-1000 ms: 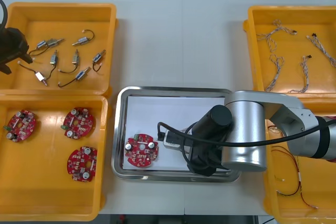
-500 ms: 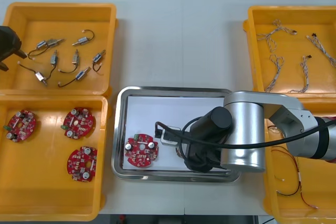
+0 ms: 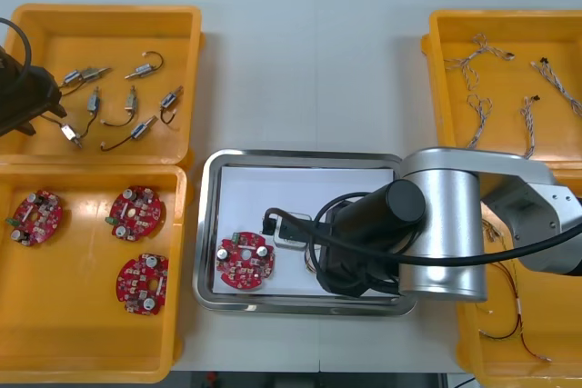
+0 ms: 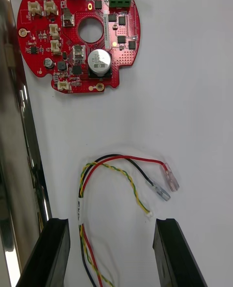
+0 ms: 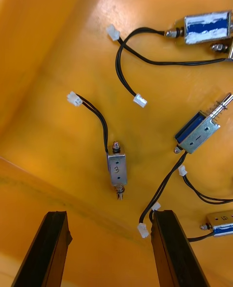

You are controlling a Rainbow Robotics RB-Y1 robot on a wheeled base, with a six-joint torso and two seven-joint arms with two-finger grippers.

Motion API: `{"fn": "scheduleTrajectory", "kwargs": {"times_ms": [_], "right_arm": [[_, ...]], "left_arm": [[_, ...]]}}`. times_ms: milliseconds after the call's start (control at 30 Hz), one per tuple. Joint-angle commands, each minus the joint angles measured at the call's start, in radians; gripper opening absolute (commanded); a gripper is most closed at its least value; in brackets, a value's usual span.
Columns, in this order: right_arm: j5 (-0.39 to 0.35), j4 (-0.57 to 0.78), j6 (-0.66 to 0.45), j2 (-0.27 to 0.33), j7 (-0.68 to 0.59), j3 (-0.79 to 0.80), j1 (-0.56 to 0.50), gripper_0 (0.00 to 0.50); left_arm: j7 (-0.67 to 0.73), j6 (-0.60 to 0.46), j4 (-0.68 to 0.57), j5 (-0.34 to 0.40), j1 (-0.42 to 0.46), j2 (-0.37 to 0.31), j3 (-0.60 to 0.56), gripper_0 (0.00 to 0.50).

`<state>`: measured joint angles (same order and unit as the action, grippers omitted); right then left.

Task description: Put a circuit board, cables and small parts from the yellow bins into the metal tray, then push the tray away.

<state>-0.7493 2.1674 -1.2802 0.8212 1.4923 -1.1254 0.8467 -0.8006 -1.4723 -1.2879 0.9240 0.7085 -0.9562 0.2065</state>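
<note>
Two grippers working apart, both holding fingers wide with nothing clamped. Right gripper (image 4: pixel 111 225) hanging over metal tray (image 3: pixel 300 155), red and yellow cable (image 4: pixel 80 204) lying loose on white inside between its fingers, circuit board (image 4: pixel 77 34) lying just beyond. Left gripper (image 5: pixel 110 216) hovering over far left yellow bin (image 3: pixel 55 43), small metal parts (image 5: pixel 117 166) lying scattered below.

Bright, even overhead light, soft shadows, glare on the metal tray (image 3: pixel 300 155) rim
</note>
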Motion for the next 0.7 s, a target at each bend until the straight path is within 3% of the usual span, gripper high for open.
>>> {"fn": "scheduleTrajectory", "kwargs": {"times_ms": [33,233,700], "right_arm": [[-0.047,0.083,-0.087,0.035,-0.024,0.125,-0.009,0.5],[-0.094,0.166,-0.24,0.039,-0.044,0.286,-0.04,0.5],[-0.154,0.244,-0.554,0.036,-0.095,0.792,-0.287,0.5]], "left_arm": [[-0.075,0.024,0.024,0.021,0.049,0.019,0.027,0.5],[-0.095,0.041,0.051,0.032,0.062,0.027,0.063,0.5],[-0.177,0.049,0.194,0.033,0.163,0.073,0.103,0.5]]}}
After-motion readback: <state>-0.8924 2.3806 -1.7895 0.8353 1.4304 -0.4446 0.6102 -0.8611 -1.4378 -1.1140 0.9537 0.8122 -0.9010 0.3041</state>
